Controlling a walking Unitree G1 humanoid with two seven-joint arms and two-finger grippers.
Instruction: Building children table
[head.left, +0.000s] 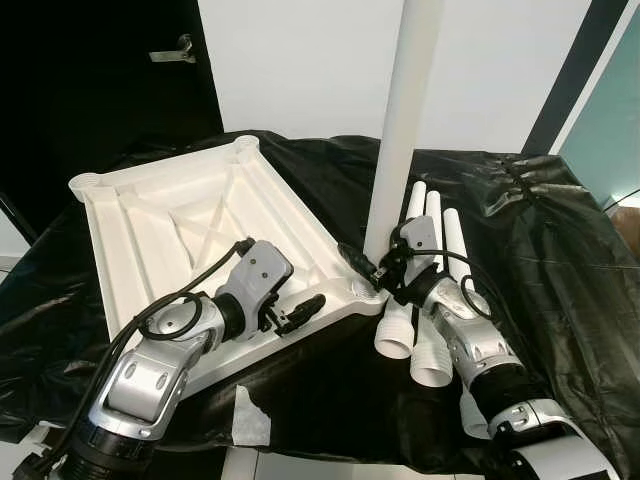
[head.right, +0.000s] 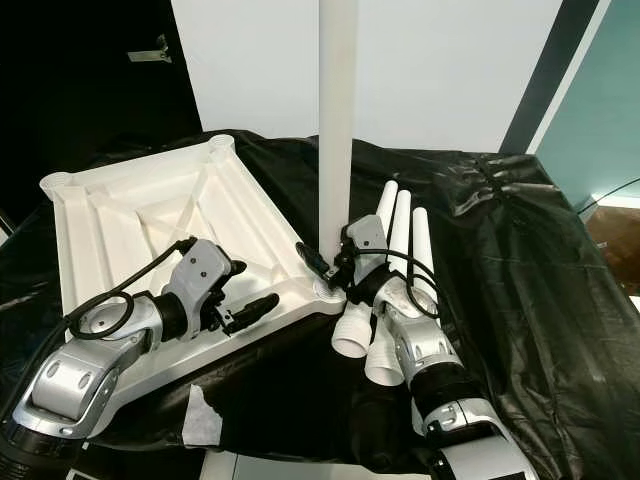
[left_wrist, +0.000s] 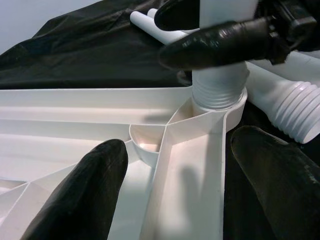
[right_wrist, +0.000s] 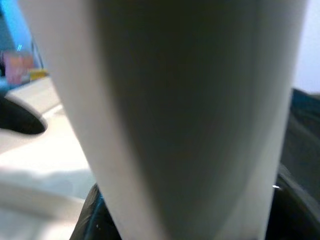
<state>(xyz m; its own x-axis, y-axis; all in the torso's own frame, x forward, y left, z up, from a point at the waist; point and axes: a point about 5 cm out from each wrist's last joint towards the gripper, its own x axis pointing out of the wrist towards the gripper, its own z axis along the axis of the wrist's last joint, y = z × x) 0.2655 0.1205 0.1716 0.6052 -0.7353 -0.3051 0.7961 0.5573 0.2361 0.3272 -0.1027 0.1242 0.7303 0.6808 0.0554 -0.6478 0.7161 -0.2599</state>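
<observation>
A white children's table top (head.left: 150, 230) lies upside down on the black sheet, its ribs facing up. One white leg (head.left: 405, 120) stands upright in the near right corner socket (left_wrist: 220, 107), with its threaded base (left_wrist: 220, 90) entering the socket. My right gripper (head.left: 372, 268) is shut on this leg just above the socket, one finger (left_wrist: 220, 42) crossing in front of it; the leg (right_wrist: 185, 100) is blurred and close in the right wrist view. My left gripper (head.left: 305, 310) is open, with its fingers on either side of the top's near rim close to that corner. Three loose legs (head.left: 430, 300) lie beside my right arm.
The black sheet (head.left: 560, 260) covers the work surface and is crumpled at the right. A scrap of white paper (head.left: 250, 420) lies at the front edge. A dark door with a handle (head.left: 175, 50) stands back left, beside a white wall.
</observation>
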